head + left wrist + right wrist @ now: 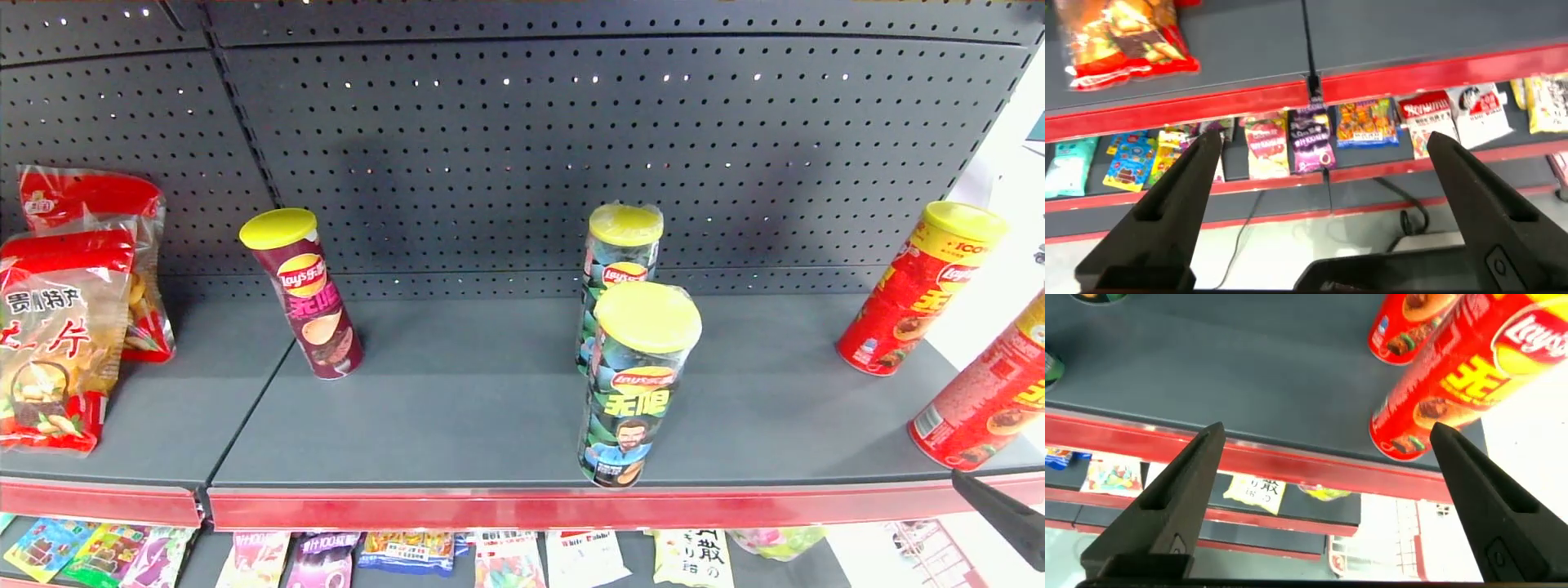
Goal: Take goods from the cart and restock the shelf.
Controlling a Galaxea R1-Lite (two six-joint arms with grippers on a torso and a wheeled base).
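Note:
Several chip cans with yellow lids stand on the grey shelf (457, 408): a purple can (304, 296), two dark green cans (622, 261) (635, 384) one behind the other, and two red cans (916, 290) (984, 396) at the right end. My right gripper (1327, 433) is open and empty, just in front of and below the shelf's red edge, facing the front red can (1466, 371); one of its fingers (1000, 516) shows at the lower right of the head view. My left gripper (1324, 140) is open and empty, low in front of the shelf's left part.
Red bags of potato slices stand at the shelf's left end, also seen as a red bag (1123, 37). A lower shelf holds several snack packets (408, 551) (1310, 139). A perforated back panel (571, 147) closes the shelf behind.

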